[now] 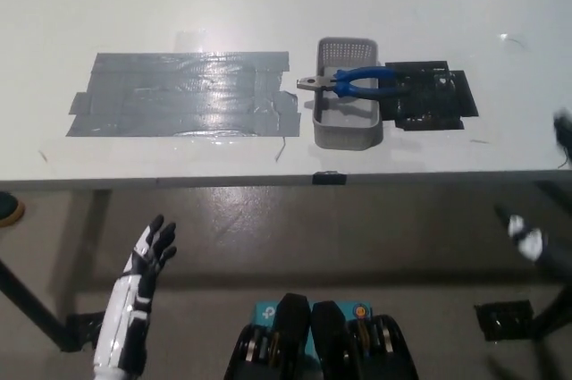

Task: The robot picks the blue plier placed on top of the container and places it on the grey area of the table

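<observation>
A big white table [268, 4] fills the whole upper half of the head view, with its front edge running straight across the middle of the picture. Below that edge a grey-brown floor [295, 237] can be seen, with dark table legs angling down at roughly 8 o'clock and 4 o'clock.

The biggest thing on the tabletop is the grey area [183, 94], a patch made of overlapping strips of shiny grey tape, found at about 10 o'clock from the picture's centre. Glare is caught on it, so it looks a bit wrinkly.

Just beside its right end, at about 12 to 1 o'clock from centre, a small grey container [347, 130] is seen, a plastic basket with a perforated far wall. Touching the container's right side, a flat black patch [438, 98] is laid on the table.

The blue plier [353, 83] is resting across the container's rim, lying roughly sideways: the metal jaws poke out over the left edge toward the tape, and the blue handles reach to the right over the black patch.

The white left hand [152, 250] is held down at 7 o'clock, below the table edge, with the fingers spread apart and nothing gripped. The black right hand [536, 241] is blurred at 3 o'clock by the right border; whether it's apart or closed can't be told.
</observation>
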